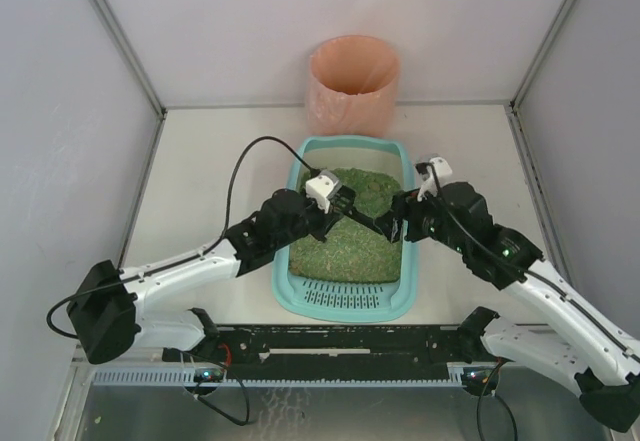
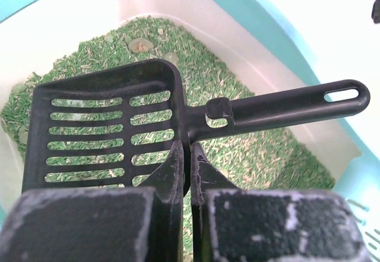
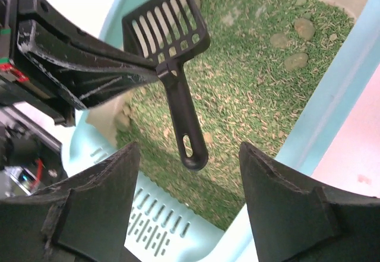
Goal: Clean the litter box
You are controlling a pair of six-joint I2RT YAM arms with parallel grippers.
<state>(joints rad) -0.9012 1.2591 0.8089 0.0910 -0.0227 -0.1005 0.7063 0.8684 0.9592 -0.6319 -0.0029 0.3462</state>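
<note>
The teal litter box (image 1: 290, 266) lies mid-table, filled with green granules, its slotted grate (image 1: 343, 298) at the near end. Over the granules my left gripper (image 1: 340, 204) is shut on a small black slotted scoop (image 1: 358, 216), pinching it where the head meets the handle (image 2: 189, 149). The scoop head (image 2: 107, 125) looks empty. My right gripper (image 3: 189, 149) stands open just off the handle's free end (image 3: 193, 154), its fingers (image 3: 113, 185) apart from it on either side. Pale round clumps (image 3: 295, 42) rest on the granules near the far end.
A round pink-orange bin (image 1: 353, 81) stands just beyond the litter box's far end, against the back wall. White walls close the table on the left, right and back. The arm bases and a black rail (image 1: 340, 341) run along the near edge.
</note>
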